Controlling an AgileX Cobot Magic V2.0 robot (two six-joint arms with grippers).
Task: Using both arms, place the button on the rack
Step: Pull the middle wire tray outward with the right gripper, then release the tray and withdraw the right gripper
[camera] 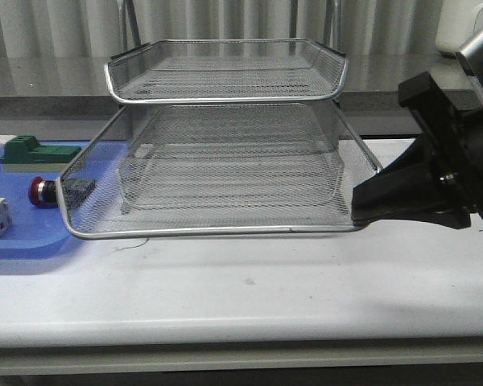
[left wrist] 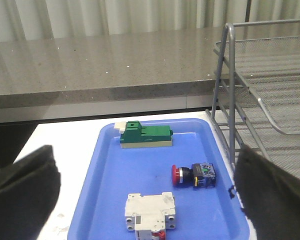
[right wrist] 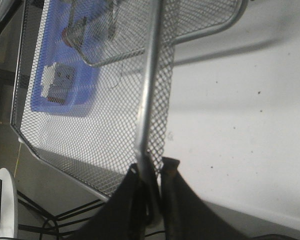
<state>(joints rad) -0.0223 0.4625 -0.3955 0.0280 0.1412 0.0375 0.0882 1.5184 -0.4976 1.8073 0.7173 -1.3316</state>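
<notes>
The task is barely begun: the right gripper (right wrist: 149, 172) is clenched on the rack (camera: 225, 173) rim, while the released left gripper (left wrist: 140, 200) hovers over the button (left wrist: 192, 175), which lies on the blue tray (left wrist: 107, 175) at the rack's 9 o'clock.

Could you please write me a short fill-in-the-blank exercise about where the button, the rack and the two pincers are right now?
1. The button lies on the ____ tray, between the green block and the white block.
2. The right pincer is shut on the wire side of the ____.
3. The left pincer hangs ____ above the tray, holding nothing.
4. The button's mushroom head is ____.

Missing words: blue; rack; open; red
</notes>
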